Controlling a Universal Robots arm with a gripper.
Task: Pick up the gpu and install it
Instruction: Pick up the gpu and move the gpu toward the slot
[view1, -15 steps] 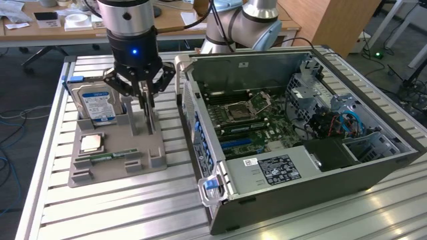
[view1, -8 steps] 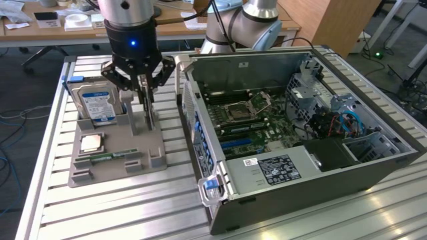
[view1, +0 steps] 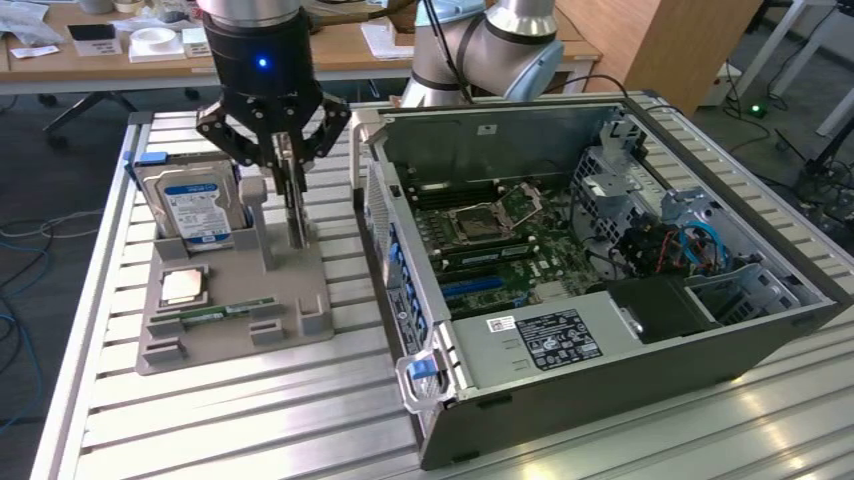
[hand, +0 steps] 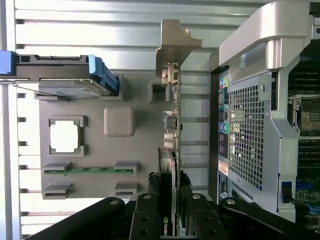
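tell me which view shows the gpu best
The wrist view: it looks down on the gpu edge-on, from silver bracket to the claw closed on it. The exterior view shows a thin upright strip in the grey holder, top hidden by the claw.

Pointing the gripper (view1: 283, 158) straight down onto the gpu (view1: 295, 215), wrist (view1: 260, 55) standing upright directly above it; pinching the gpu's upper edge between the fingers (hand: 146, 212), jaws part-closed against both its faces; arching the arm (view1: 501, 45) in from beyond the gpu, toward the exterior view's right.
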